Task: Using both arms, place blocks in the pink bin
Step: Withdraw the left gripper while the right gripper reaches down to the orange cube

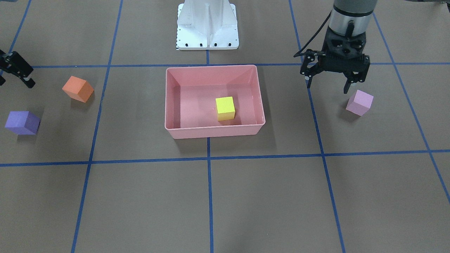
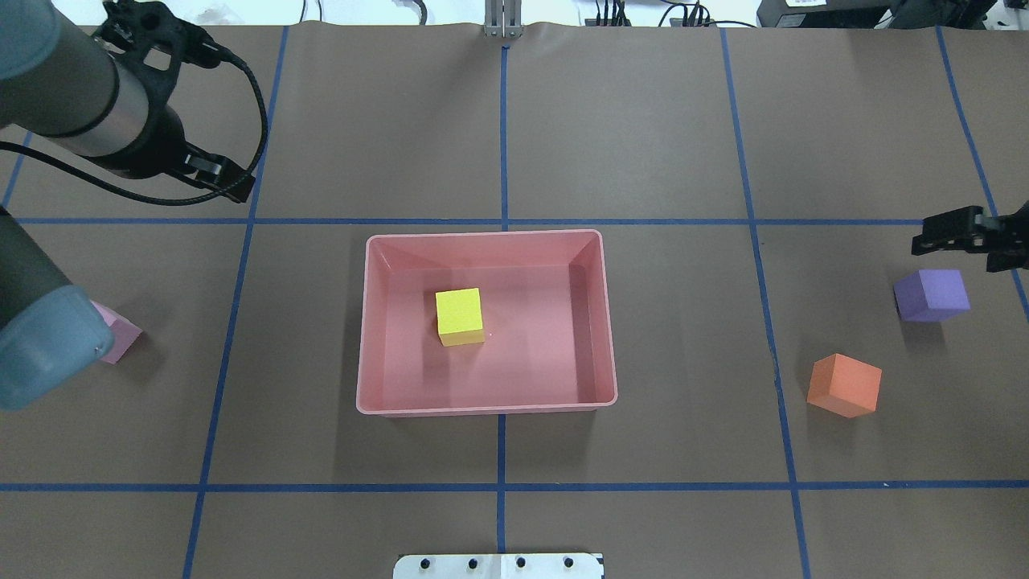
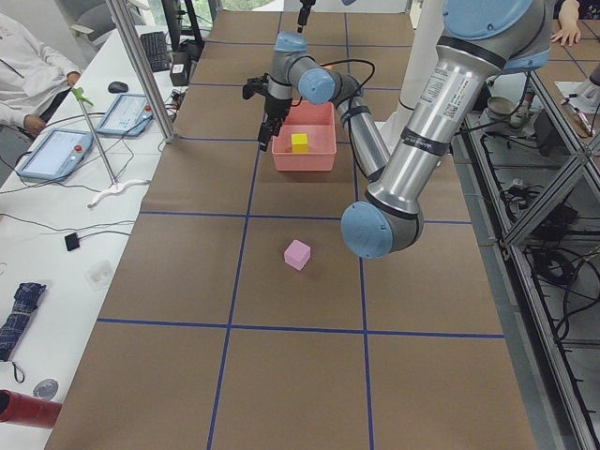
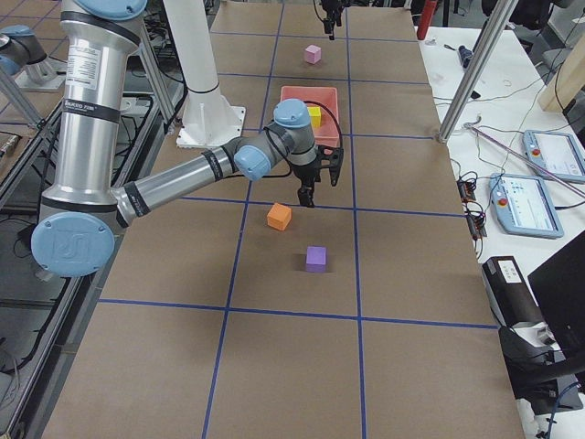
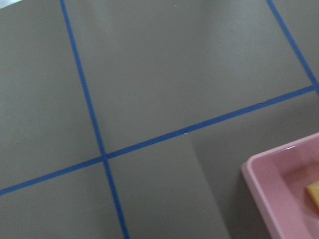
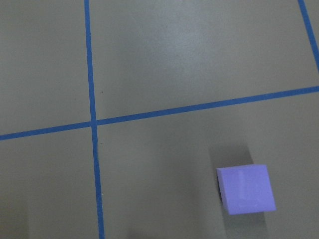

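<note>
One yellow block (image 1: 225, 108) in pink bin (image 1: 214, 133) — right arm (image 4: 87, 91) lettering illegible.

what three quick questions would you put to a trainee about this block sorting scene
1. Which colour of block lies inside the pink bin?
2. True or false: the left gripper is shut on the lilac block.
3. How many blocks rest on the table outside the pink bin? A one, B two, C three

Key
1. Yellow: the yellow block sits on the bin floor.
2. False: its jaws stand open and the lilac block rests on the table well below it.
3. C: the orange block, the purple block and the lilac block.
</note>
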